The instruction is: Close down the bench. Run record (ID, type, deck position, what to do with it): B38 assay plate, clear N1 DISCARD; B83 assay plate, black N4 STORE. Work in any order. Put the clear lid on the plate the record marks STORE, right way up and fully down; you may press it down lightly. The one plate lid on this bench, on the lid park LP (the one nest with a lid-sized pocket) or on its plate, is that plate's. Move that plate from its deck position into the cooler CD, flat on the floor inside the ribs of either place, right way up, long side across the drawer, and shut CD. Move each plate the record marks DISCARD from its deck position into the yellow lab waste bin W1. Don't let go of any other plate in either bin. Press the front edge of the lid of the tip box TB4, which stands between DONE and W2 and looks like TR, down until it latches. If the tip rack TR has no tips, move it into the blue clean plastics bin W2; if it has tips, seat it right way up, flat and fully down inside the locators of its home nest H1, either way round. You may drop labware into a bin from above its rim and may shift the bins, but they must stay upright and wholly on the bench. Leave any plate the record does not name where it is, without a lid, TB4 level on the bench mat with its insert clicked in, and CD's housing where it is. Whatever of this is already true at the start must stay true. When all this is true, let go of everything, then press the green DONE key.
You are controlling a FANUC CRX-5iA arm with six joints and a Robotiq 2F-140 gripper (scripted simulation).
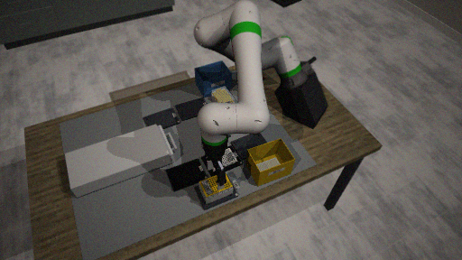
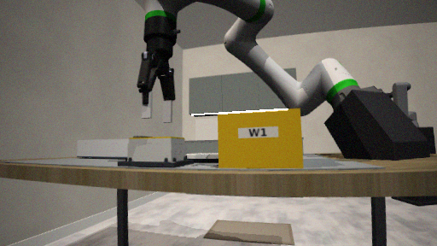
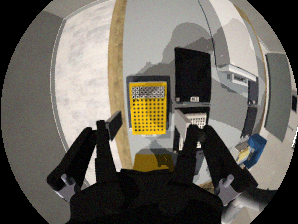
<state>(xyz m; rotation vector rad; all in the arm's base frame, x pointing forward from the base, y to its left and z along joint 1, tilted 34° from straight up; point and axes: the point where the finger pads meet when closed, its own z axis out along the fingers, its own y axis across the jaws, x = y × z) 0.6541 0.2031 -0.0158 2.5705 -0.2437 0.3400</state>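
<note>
Hovering above the yellow-topped tip rack at the bench's front edge, the gripper is partly open with nothing between the fingers. The rack sits level in a dark nest, and looks seated from the exterior view; I can't tell whether tips are in it.

Done, by the look of it: a pale plate lies in the yellow bin, likely the clear discard. The cooler drawer looks close to shut, but the black plate inside isn't visible. The blue bin has something pale beside it.

Left: TB4 lid state unreadable, hidden behind the arm. DONE key not located.

Writing: only "W1" on the yellow bin's face is legible.
</note>
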